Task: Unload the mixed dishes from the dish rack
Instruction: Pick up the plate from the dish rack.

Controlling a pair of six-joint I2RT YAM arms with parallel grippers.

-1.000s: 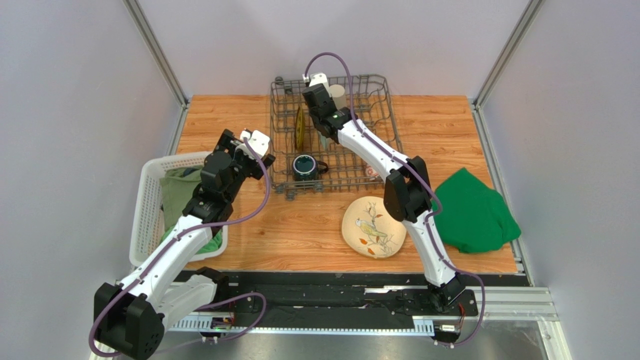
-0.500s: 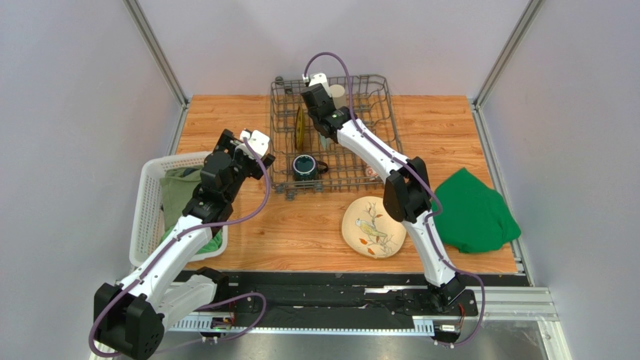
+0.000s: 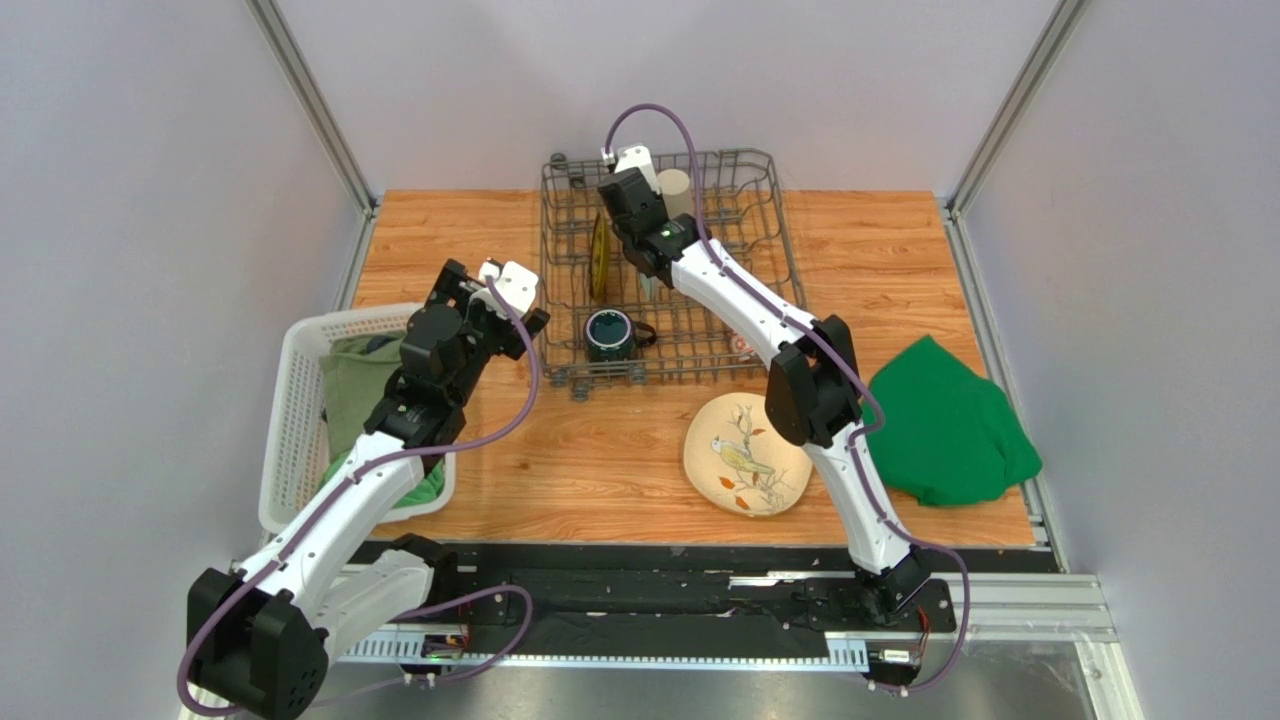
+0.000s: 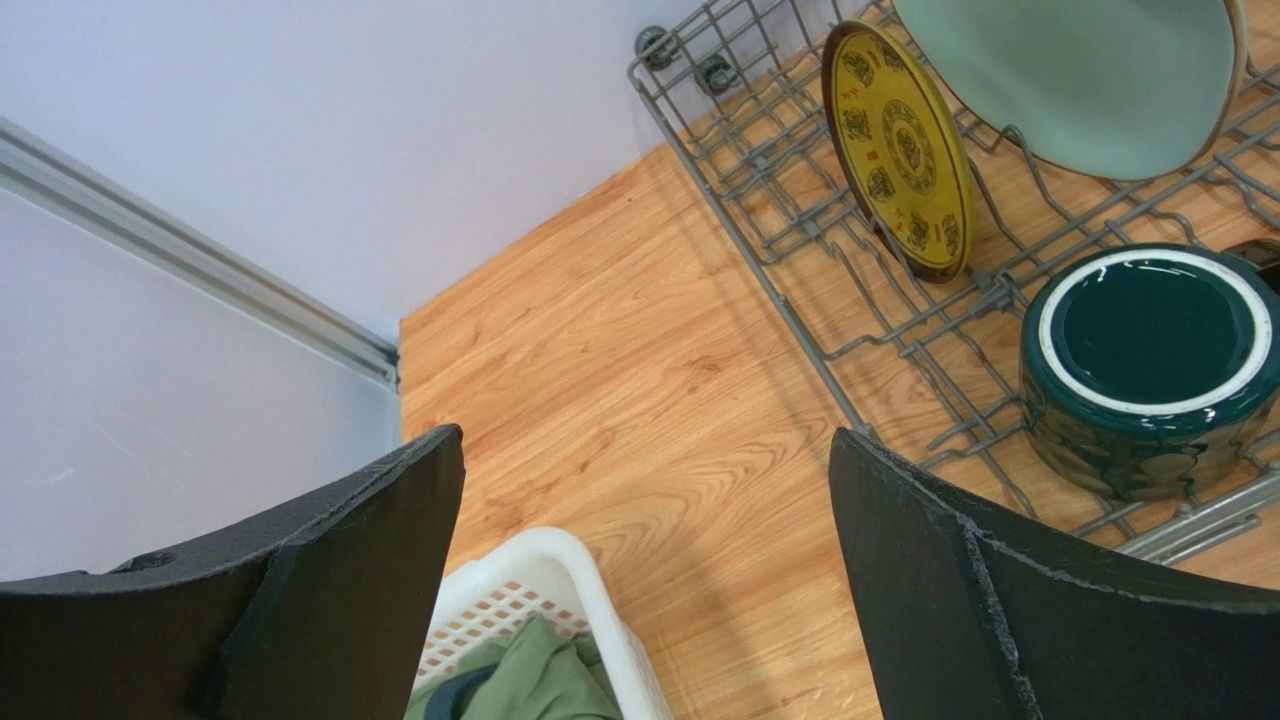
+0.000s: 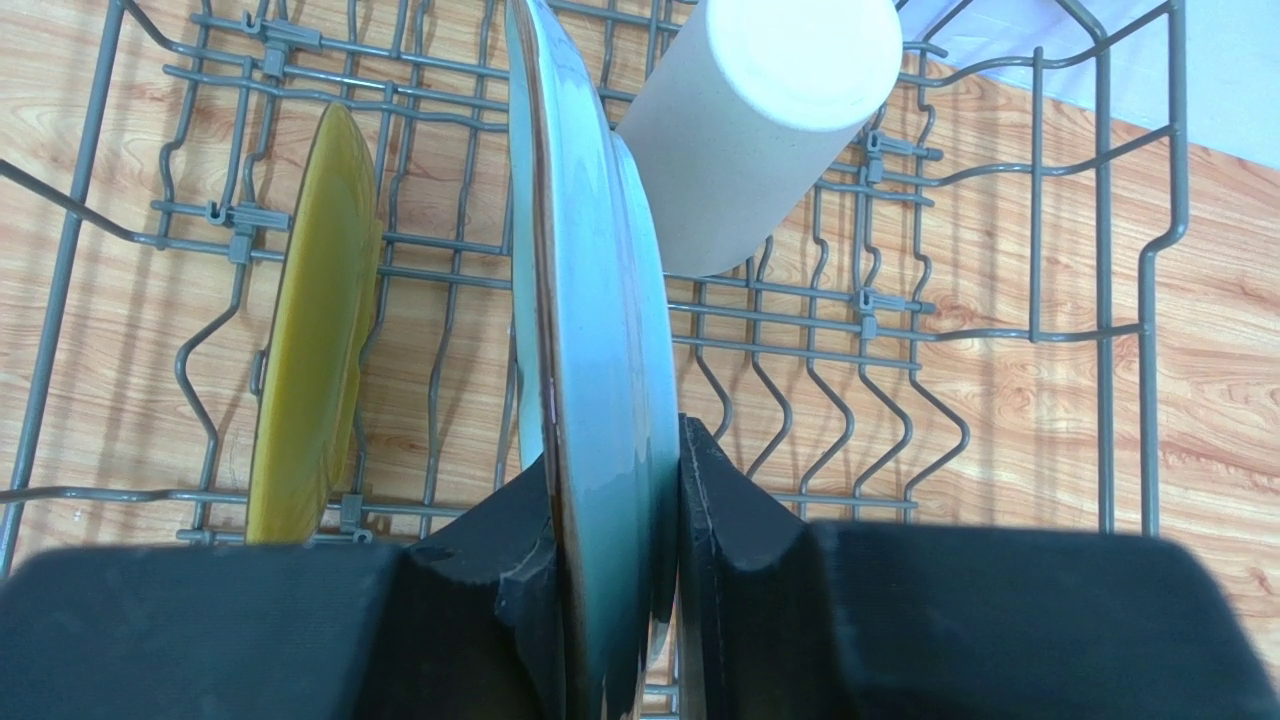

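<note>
Both right jaws are clamping the pale green plate standing on edge in the dish rack, and I am guessing a tilted lift could snag tines or knock the beige tumbler, while the left jaws are hanging apart.

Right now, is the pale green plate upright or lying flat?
Upright: the pale green plate stands on edge in the dark grey wire rack, right fingers pinching it.

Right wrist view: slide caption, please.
The right tool grips the pale green plate upright in the dish rack.
</note>
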